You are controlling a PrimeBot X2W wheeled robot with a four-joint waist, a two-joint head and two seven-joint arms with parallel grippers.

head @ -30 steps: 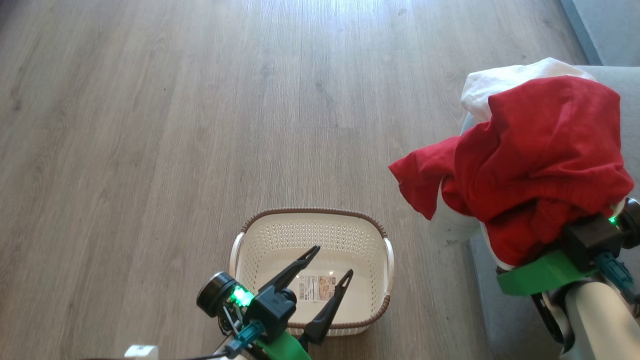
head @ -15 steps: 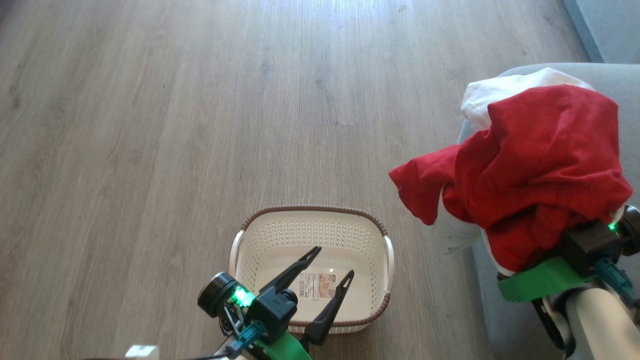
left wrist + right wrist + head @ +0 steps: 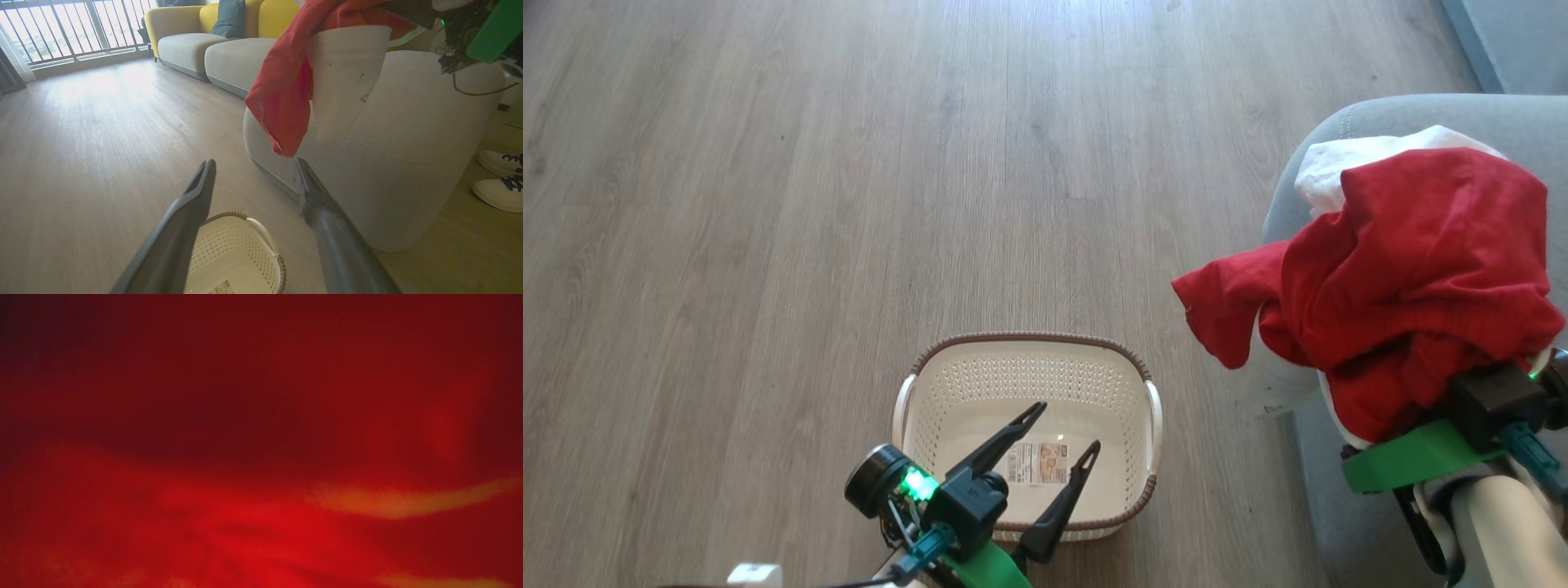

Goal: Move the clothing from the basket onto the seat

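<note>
The clothing (image 3: 1413, 278) is out of the basket (image 3: 1029, 336) and bunched over the right claw (image 3: 1490, 396), whose fingers are buried in the folds. From the way the cloth hangs off it, that claw is clenched on the garment. The bundle sits at the rounded corner of the seat (image 3: 1347, 122) nearest the basket, and I cannot tell whether it touches the cushion. A red flap and a white panel dangle past the seat's edge, above the floor (image 3: 849, 204). The bare grey top of the cushion lies beyond and to the right of the load, away from the basket. I reckon the arm must carry it further that way before letting go, or the overhanging side may drag it off the corner. The left claw (image 3: 1067, 425) hovers above the basket, spread wide and empty, over the paper label (image 3: 1037, 463) on its bottom.
</note>
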